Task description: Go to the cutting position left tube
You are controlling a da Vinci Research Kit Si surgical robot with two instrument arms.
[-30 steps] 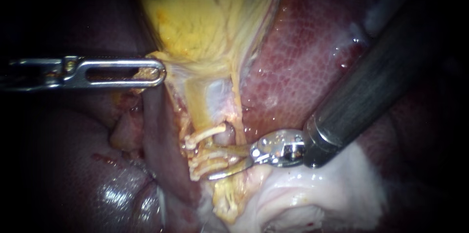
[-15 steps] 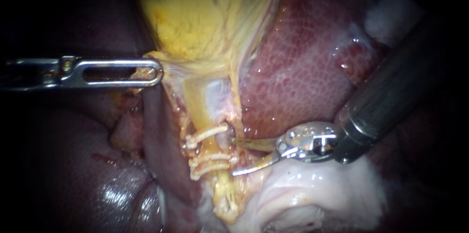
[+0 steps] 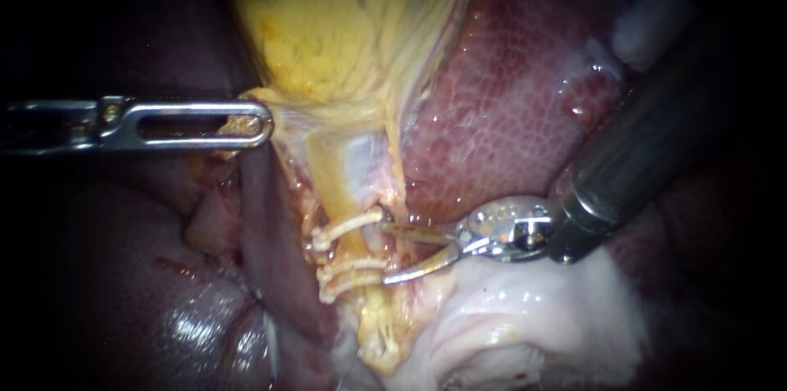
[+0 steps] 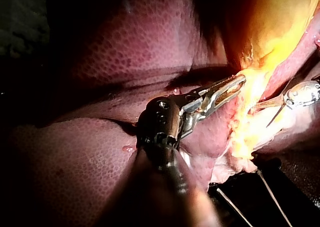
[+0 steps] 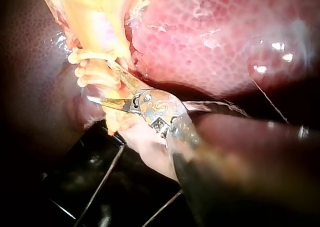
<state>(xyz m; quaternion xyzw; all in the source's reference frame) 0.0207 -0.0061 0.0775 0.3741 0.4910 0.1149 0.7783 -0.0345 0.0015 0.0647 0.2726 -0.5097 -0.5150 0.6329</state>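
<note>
The left instrument [image 3: 256, 122] lies level from the left, its pincer clenched on pale tissue at the neck of the gallbladder [image 3: 344, 22]. The right instrument [image 3: 385, 253] slants down from the upper right across the liver [image 3: 508, 96], wrist bent toward the clipped tube [image 3: 354, 245]. Its pincer is released, holding nothing. One tip lies beside the upper clip [image 3: 348, 223], the other beside the lower clips [image 3: 352, 272], at the tube's edge.
</note>
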